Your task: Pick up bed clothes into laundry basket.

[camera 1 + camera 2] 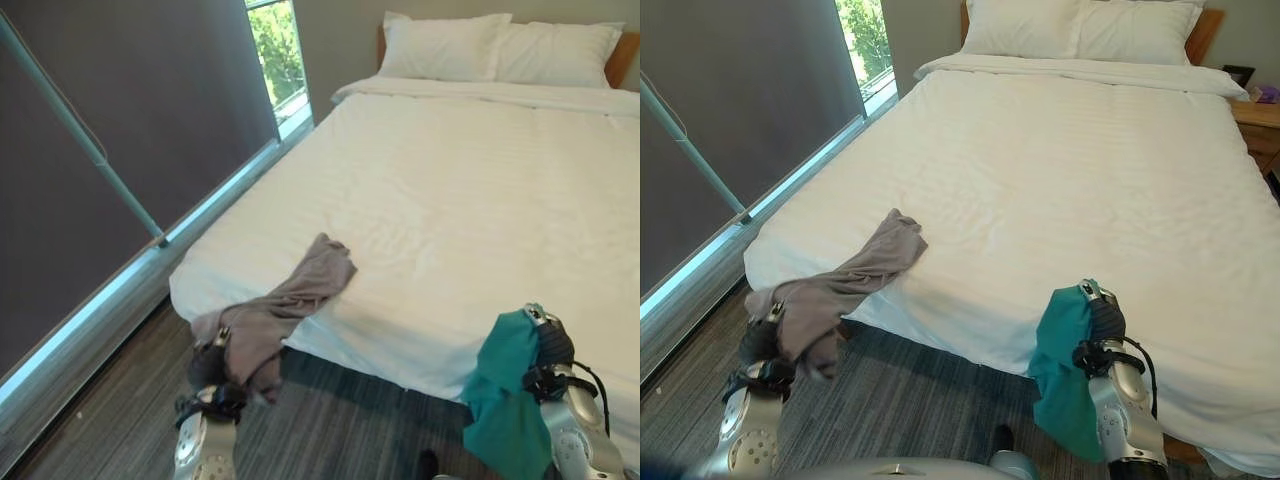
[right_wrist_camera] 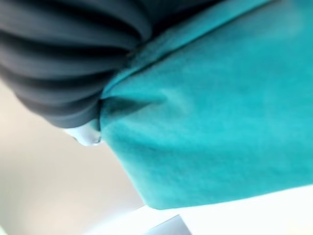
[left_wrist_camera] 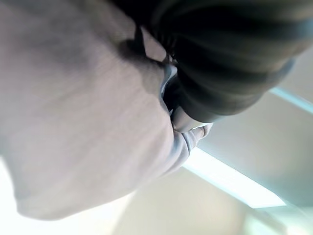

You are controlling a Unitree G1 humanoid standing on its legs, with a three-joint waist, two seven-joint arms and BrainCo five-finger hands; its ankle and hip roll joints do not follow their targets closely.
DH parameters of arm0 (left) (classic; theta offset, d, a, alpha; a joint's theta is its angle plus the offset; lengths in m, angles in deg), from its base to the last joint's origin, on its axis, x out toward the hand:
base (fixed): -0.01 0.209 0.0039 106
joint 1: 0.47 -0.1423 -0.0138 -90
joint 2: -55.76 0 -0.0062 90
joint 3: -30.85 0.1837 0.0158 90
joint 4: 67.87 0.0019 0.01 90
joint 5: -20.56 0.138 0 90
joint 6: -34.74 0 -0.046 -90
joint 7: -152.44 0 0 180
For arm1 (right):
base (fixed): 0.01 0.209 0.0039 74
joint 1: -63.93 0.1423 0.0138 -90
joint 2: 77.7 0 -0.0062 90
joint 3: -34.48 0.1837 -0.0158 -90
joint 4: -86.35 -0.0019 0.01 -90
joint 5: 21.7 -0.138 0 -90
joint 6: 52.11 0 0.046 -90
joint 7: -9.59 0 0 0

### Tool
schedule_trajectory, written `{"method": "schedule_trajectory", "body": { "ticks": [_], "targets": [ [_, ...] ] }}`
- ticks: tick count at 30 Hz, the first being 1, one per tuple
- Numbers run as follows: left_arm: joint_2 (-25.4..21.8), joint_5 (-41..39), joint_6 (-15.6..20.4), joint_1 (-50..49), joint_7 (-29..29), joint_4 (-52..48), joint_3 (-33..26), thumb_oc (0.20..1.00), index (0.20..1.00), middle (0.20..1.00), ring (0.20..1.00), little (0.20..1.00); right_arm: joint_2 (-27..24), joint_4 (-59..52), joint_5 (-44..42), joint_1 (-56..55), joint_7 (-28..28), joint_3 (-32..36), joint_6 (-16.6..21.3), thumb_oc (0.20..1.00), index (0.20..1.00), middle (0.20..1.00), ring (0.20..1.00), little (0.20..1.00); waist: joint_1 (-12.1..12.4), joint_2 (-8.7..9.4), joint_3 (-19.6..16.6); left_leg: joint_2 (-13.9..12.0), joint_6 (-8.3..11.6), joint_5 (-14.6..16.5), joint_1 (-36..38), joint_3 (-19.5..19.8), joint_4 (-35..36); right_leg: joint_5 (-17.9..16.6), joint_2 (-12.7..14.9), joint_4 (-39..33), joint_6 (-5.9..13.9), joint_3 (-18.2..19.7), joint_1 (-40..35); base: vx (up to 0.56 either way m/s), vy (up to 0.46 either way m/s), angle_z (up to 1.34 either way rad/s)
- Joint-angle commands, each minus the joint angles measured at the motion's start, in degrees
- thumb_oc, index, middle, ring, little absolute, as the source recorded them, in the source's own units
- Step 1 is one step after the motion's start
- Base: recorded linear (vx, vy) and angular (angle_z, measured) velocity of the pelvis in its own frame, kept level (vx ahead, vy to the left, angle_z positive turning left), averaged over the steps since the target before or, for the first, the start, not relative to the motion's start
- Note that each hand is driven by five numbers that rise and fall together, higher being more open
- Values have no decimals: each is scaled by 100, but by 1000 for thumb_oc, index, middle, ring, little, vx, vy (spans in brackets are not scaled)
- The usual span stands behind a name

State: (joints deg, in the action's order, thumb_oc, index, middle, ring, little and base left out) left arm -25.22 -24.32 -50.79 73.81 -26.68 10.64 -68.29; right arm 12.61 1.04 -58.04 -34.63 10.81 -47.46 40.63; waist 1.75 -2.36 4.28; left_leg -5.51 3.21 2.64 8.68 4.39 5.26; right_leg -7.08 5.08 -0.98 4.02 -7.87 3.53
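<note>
A soft teal cloth garment (image 2: 220, 107) spreads from centre toward 3 o'clock, pressed against the right hand (image 2: 63, 63), whose dark ribbed cover sits at 10 o'clock.

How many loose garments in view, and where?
2. Grey garment trails off the bed's near corner, gripped by the left hand. Teal garment hangs from the right hand. More may be hidden.

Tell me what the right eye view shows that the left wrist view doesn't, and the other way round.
Right eye view alone: the whole bed with two pillows, a wooden nightstand, the window, and the right hand with a teal garment draped over it. Left wrist view alone: a close look at the grey cloth's weave and a pale fingertip beside it. Both share the left hand and the grey garment, which trails from the hand onto the bed's corner.
</note>
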Motion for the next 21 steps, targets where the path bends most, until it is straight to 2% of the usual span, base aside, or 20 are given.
{"method": "schedule_trajectory", "body": {
  "ticks": [1,3,8,9,11,13,14,15,17,18,21],
  "targets": [
    [-484,-116,648,219,144,-886,-825,200,200,200,200,200,15,-492,-177,33,265,99,341,200,200,200,200,200,11,354,-173,26,-92,-232,11,199,-26,205,447,-12,199,212,-747,-10,-50,-7],
    [-609,13,911,307,76,-1416,-1433,200,200,200,200,200,-54,-673,-193,-41,344,230,382,200,200,200,200,200,46,355,-194,-3,-72,-264,-2,203,-26,205,418,-16,180,194,-747,-7,-39,-6],
    [-436,-240,1120,455,59,-1733,-1522,200,200,200,200,200,-25,-853,-312,-25,321,276,455,200,200,200,200,200,66,342,-187,-23,-56,-255,13,202,-26,215,393,-13,179,206,-756,0,0,0],
    [-444,-160,1045,392,56,-1678,-1264,200,200,200,200,200,-58,-990,-288,-12,312,246,457,200,200,200,200,200,45,325,-166,-31,-58,-250,20,180,-26,205,391,-14,177,227,-745,0,0,0],
    [-485,-26,998,330,64,-1638,-1200,200,200,200,200,200,-68,-1034,-297,0,295,245,453,200,200,200,200,200,41,315,-154,-35,-61,-252,23,177,-26,203,392,-15,178,231,-743,0,0,0],
    [-485,-113,778,231,157,-1393,-715,200,200,200,200,200,-92,-1172,-315,24,286,155,429,200,200,200,200,200,2,299,-98,-47,-64,-229,50,157,-26,221,383,9,182,257,-743,0,0,0],
    [-485,-115,781,232,160,-1388,-711,200,200,200,200,200,-93,-1173,-315,21,286,158,428,200,200,200,200,200,8,297,-98,-47,-64,-228,52,154,-26,222,382,11,181,260,-743,-16,-7,-3],
    [-422,-285,654,164,196,-1095,-347,200,200,200,200,200,-103,-1218,-273,14,292,89,403,200,200,200,200,200,-13,295,-75,-45,-71,-234,52,143,-26,211,385,26,182,275,-729,0,0,0],
    [-470,-244,424,-76,257,-716,0,200,200,200,200,200,-103,-1323,-200,-7,260,58,372,200,200,200,200,200,-31,288,-31,-43,-83,-238,57,129,-26,200,387,38,188,288,-717,-33,-10,-6],
    [-626,-157,197,-267,365,-536,311,200,200,200,200,200,-130,-1303,-115,-3,217,36,365,200,200,200,200,200,-49,277,11,-40,-94,-248,62,110,-26,185,387,50,199,311,-701,-31,-8,-8],
    [-744,-82,61,-300,501,-315,583,200,200,200,200,200,-108,-1209,-91,23,172,-39,361,200,200,200,200,200,-87,283,48,-45,-99,-243,81,80,-26,174,385,51,213,340,-690,-17,-3,-3]
  ]
}}
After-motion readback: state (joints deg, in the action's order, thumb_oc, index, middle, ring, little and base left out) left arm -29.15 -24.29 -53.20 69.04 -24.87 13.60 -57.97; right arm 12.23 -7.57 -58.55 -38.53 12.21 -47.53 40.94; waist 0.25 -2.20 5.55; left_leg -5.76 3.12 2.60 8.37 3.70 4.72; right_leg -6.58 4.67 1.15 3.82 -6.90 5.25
